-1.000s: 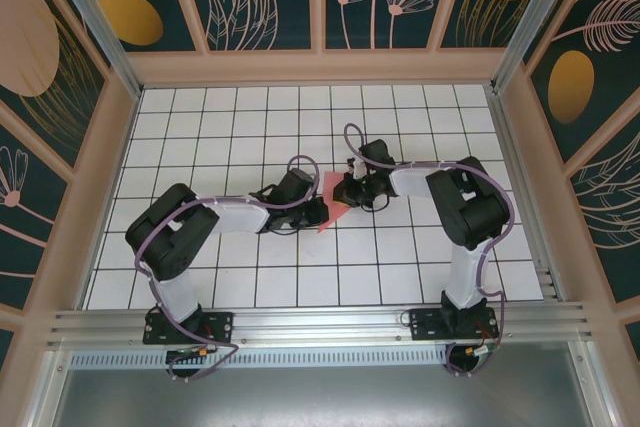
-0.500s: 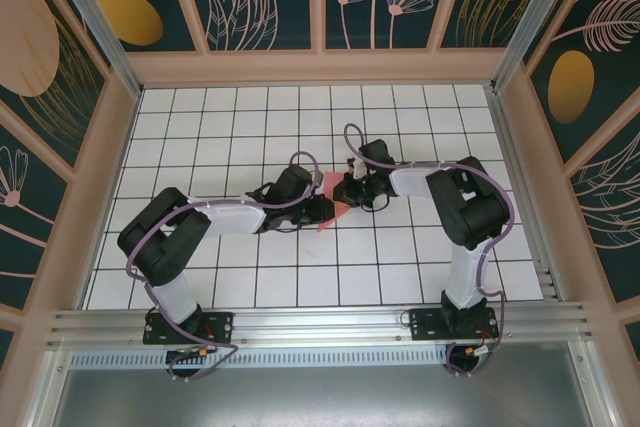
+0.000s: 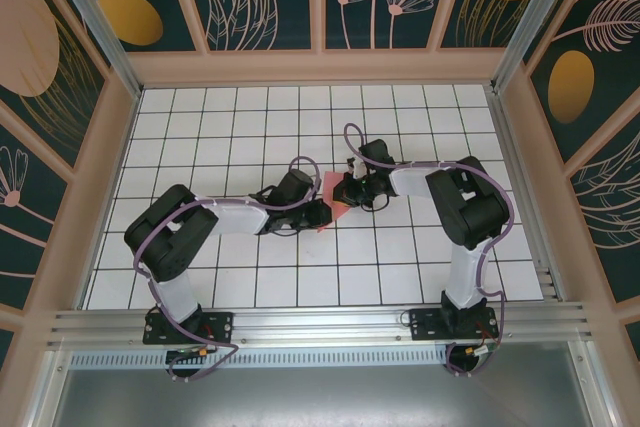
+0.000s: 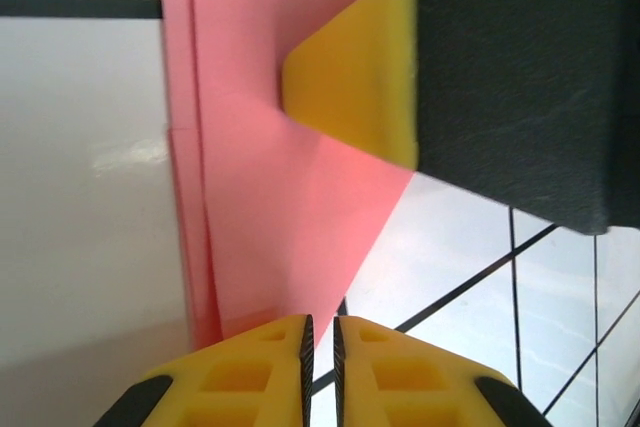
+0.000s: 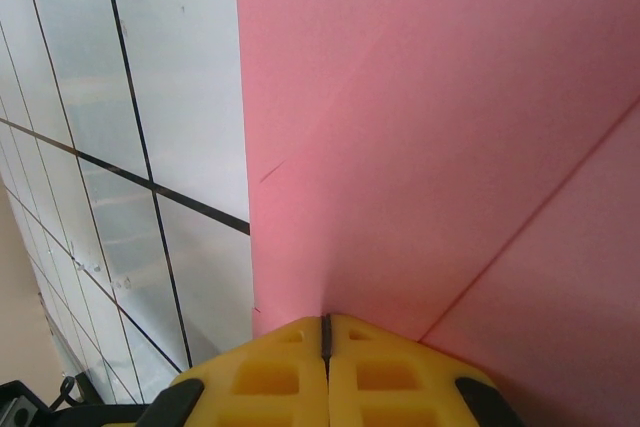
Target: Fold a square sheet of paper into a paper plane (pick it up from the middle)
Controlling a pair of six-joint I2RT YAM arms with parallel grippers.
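Thin, matte pink-red paper (image 3: 333, 211), creased into pointed flaps, sits mid-counter (image 3: 200, 127), far from every edge. On the right gripper (image 5: 325, 332) the shut jaws press down on it. On the left gripper (image 4: 320, 332) they stand barely parted at its tip, and whether they grip it cannot be told.

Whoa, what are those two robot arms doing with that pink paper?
They are folding a thin pink-red sheet of paper into a plane, near the middle of the white grid-tiled table. The right hand is shut and rests on top of the paper, which already has creases and a folded-over layer. The left hand is at one edge with its fingers nearly together; whether it is pinching the paper is hard to tell. It is not a finished plane yet.
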